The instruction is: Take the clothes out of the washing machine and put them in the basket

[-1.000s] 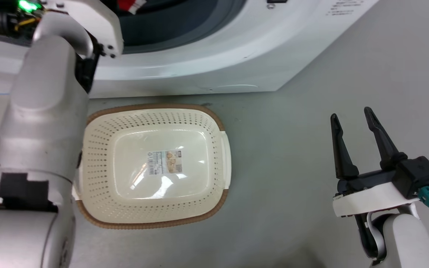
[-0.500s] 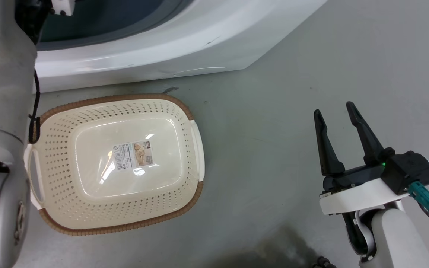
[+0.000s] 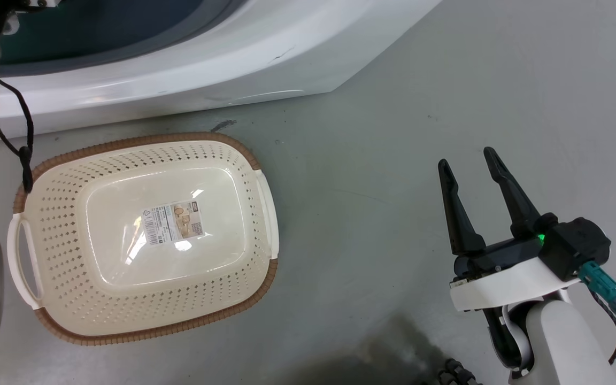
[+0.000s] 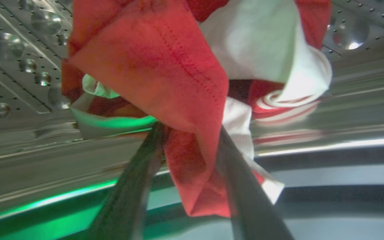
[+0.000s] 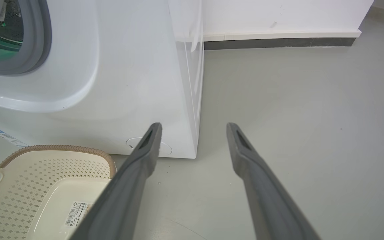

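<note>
Our left tool (image 4: 190, 133) pinches the clothes (image 4: 165, 66); it is still closing on them inside the washing machine (image 4: 345, 173). Right tool (image 3: 465, 157) gapes wide.

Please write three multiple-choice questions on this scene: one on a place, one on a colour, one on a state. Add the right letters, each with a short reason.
1. Where does the basket stand?
A. On the floor before the washing machine
B. On top of the machine
C. On a shelf

2. Which colours have the clothes held by the left gripper?
A. Blue and yellow
B. Red and white
C. Black only

3. How is the right gripper?
A. Shut on a cloth
B. Shut on a bottle
C. Open, holding nothing

1 A: the head view shows it on the floor at the machine's front.
2 B: the left wrist view shows red fabric with white parts.
3 C: its fingers stand apart.
</note>
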### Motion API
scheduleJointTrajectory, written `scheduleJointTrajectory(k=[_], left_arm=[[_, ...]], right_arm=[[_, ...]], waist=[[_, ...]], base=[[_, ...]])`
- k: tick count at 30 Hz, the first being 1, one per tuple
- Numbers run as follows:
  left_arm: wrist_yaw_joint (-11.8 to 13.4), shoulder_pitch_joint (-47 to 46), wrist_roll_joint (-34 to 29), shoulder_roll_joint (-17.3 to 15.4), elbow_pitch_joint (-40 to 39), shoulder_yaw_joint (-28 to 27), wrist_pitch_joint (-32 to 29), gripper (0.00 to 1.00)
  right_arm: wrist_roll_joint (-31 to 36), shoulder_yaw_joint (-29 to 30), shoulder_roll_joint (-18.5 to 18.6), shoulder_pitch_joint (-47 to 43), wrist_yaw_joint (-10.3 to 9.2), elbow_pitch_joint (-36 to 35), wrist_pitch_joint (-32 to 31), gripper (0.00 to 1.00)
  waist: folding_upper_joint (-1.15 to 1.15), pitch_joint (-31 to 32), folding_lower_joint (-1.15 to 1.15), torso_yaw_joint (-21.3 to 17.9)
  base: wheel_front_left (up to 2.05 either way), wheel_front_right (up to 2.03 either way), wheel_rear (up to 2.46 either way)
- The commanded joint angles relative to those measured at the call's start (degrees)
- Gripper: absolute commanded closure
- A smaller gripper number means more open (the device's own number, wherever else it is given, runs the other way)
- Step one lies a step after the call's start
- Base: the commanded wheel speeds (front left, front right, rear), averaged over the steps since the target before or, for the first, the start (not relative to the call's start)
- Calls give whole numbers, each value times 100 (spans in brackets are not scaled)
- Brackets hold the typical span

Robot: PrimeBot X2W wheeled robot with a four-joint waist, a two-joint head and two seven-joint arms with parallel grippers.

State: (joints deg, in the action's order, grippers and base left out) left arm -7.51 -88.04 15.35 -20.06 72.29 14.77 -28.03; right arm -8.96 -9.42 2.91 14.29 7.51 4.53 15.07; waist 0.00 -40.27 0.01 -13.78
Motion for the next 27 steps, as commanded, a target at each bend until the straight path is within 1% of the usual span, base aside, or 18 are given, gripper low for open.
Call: scheduleJointTrajectory(k=[1,5,10,16,21,27], left_arm=[[4,55,13,-47,8,52,24,100],[28,53,22,-52,-61,99,128,100],[187,191,-46,-38,-212,169,676,100],[302,743,-31,36,-383,215,1876,100],[379,1352,140,169,-377,81,2903,100],[314,1963,324,296,-330,-6,3825,100]], right_arm=[[-36,-2,-5,95,-4,6,14,0],[-59,-1,-5,120,-4,33,14,0],[-91,26,-5,131,-4,117,14,0],[-8,178,-4,-11,-4,238,14,0],[16,287,-4,-185,-4,324,14,0],[97,370,-4,-434,-3,455,14,0]], waist=[[0,-10,-1,-13],[0,-14,-1,-23],[0,134,-1,-6],[0,662,-1,104],[0,1221,-1,203],[0,1829,-1,326]], base=[[0,0,0],[0,0,0],[0,0,0],[0,0,0],[0,0,0],[0,0,0]])
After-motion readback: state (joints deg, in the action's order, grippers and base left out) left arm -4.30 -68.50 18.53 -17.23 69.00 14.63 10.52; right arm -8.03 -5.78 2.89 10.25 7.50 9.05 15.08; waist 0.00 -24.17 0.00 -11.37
